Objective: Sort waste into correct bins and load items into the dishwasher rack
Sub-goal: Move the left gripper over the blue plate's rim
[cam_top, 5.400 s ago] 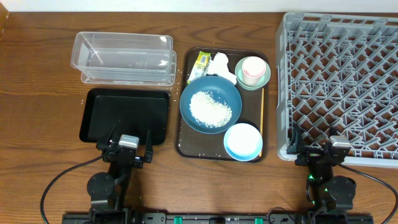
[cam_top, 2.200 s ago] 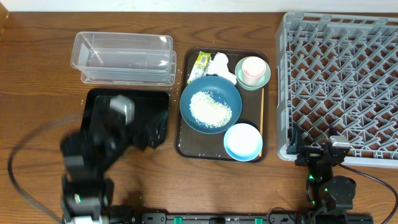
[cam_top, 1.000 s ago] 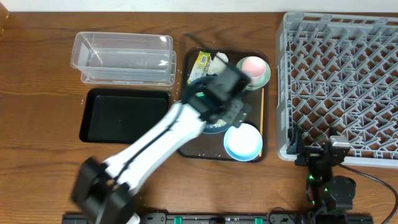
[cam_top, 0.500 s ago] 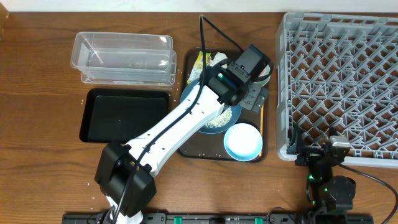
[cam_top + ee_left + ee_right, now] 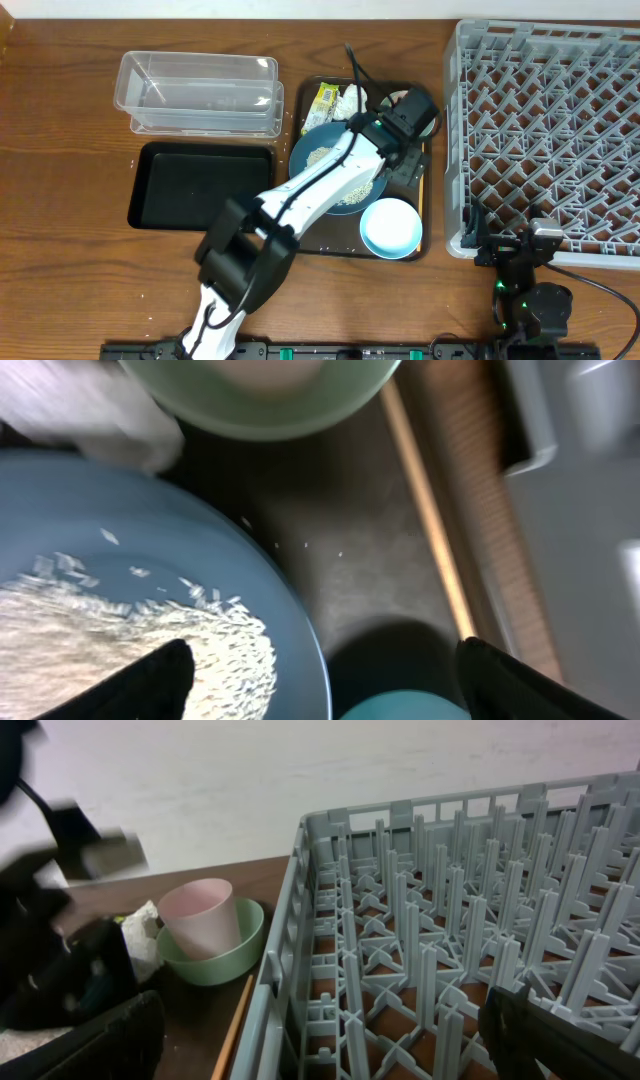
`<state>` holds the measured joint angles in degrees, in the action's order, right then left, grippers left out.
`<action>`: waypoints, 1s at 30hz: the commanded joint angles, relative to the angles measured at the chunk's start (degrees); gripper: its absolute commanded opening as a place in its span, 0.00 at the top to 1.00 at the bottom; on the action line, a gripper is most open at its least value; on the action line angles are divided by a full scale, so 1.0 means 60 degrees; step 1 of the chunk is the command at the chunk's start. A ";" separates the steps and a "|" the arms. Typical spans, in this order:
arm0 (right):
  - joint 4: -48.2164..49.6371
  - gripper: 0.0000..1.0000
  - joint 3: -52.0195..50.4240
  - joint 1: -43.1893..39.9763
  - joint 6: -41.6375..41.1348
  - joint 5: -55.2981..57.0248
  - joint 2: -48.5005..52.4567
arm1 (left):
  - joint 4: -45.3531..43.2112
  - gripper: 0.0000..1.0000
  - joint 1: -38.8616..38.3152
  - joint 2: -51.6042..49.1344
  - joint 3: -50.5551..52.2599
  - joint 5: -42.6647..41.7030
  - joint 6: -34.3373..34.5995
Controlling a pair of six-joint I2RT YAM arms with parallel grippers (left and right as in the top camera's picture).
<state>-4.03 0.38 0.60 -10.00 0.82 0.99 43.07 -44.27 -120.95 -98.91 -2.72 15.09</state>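
The dark blue plate [image 5: 330,165] with the heap of rice [image 5: 345,185] lies on the brown tray. The left wrist view shows the plate [image 5: 170,530], the rice [image 5: 130,650], the mint-green bowl [image 5: 270,405] and the tissue [image 5: 90,410]. My left gripper [image 5: 402,160] is open and empty, low over the tray between plate, mint bowl and light blue bowl [image 5: 390,228]. The arm hides most of the pink cup from overhead, but it shows in the right wrist view [image 5: 200,918], standing in the mint bowl [image 5: 215,963]. The wrapper [image 5: 325,97] and tissue [image 5: 350,100] lie at the tray's back. My right gripper [image 5: 530,240] is open by the grey rack [image 5: 560,120].
The clear tub [image 5: 200,92] stands at the back left, with the black tray [image 5: 200,185] in front of it. The brown tray [image 5: 300,235] sits between them and the rack. The rack's near wall [image 5: 290,980] stands close to the tray's right rim [image 5: 430,530].
My left arm has swung from its rest at the front left, across the black tray, to the right side of the brown tray. The right arm has not moved.
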 commanded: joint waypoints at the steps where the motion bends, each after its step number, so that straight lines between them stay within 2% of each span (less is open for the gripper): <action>1: -0.0040 0.01 -0.0011 0.0018 0.0109 -0.0036 -0.0036 | -0.0058 0.24 0.0011 -0.0361 0.0084 0.0135 0.0018; 12: -0.0040 0.01 -0.0011 0.0018 0.0109 -0.0036 -0.0036 | 0.0062 0.39 0.0007 -0.0568 0.0120 0.0142 0.0299; 23: -0.0040 0.01 -0.0011 0.0018 0.0109 -0.0036 -0.0036 | 0.0007 0.46 0.0007 -0.0568 0.0488 0.0350 0.0546; 30: -0.0040 0.01 -0.0011 0.0018 0.0109 -0.0036 -0.0036 | -0.0022 0.57 0.0007 -0.0568 0.0521 0.0350 0.0546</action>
<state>-4.03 0.38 0.60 -10.00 0.84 0.99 42.98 -44.27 -124.22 -96.05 -1.43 18.22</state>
